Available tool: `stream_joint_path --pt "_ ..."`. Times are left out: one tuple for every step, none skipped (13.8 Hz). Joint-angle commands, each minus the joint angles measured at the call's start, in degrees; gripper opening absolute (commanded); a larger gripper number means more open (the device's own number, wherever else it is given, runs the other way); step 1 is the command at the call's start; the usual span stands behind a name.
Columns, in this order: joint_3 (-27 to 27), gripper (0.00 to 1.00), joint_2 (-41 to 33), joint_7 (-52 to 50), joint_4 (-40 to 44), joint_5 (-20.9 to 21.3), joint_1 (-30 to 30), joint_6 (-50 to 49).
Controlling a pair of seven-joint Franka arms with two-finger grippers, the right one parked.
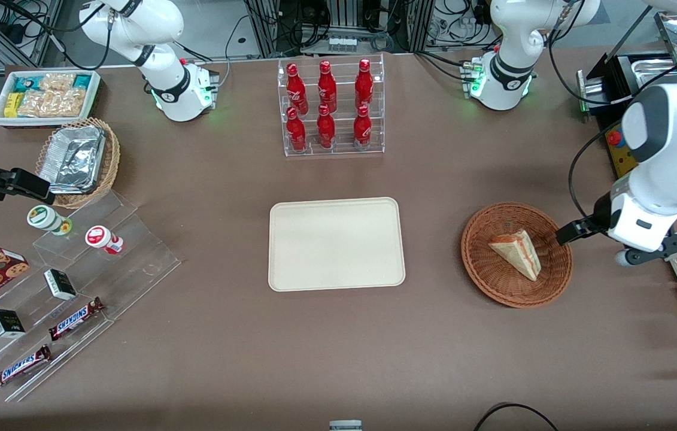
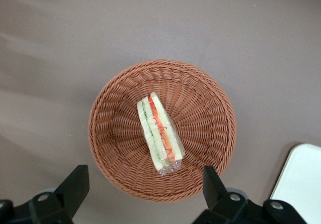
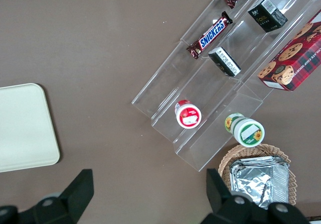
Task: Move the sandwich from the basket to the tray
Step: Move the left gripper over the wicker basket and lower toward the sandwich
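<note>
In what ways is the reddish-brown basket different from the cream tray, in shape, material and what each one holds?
The basket is round, while the tray is rectangular with rounded corners. The basket is woven reddish-brown wicker; the tray is smooth cream-beige. The basket holds the sandwich; the tray holds nothing. Both lie flat on the brown table. The gripper hangs open above the basket.

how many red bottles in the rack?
6 red bottles in the clear rack: three on the upper step, three on the lower. None look hidden. Gripper hangs open above the basket.
</note>
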Motion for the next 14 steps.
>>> stream_joint_path --pt "-1.4 1.00 -3.8 -7.3 -8.6 -0.5 -0.1 7.6" --pt "-2.2 1.00 -4.1 -8.4 -11.5 -0.5 -0.1 11.1" --pt "-2.6 1.00 -4.3 -8.9 -14.7 -0.5 -0.1 15.2" --pt "-2.7 1.00 -4.3 -10.3 -17.7 -0.5 -0.1 19.3" --pt "-3.1 1.00 -4.1 -10.9 -19.1 -0.4 -0.1 21.4" --pt "-3.1 1.00 -3.7 -10.9 -19.3 -0.4 -0.1 21.5" --pt "-3.1 1.00 -3.4 -10.9 -19.5 -0.4 -0.1 21.6" --pt "-3.1 1.00 -2.7 -10.9 -19.8 -0.4 -0.1 21.9" --pt "-3.1 1.00 -2.1 -11.0 -20.1 -0.4 -0.1 22.4" --pt "-3.1 1.00 -1.1 -11.0 -20.1 -0.4 -0.1 23.0" --pt "-3.1 1.00 0.1 -11.0 -20.1 -0.3 -0.1 23.6" --pt "-3.1 1.00 1.0 -11.0 -20.1 -0.4 -0.1 24.4" --pt "-3.1 1.00 1.9 -11.0 -20.1 -0.4 -0.1 25.3" --pt "-3.1 1.00 2.5 -11.0 -20.1 -0.4 -0.1 26.1"
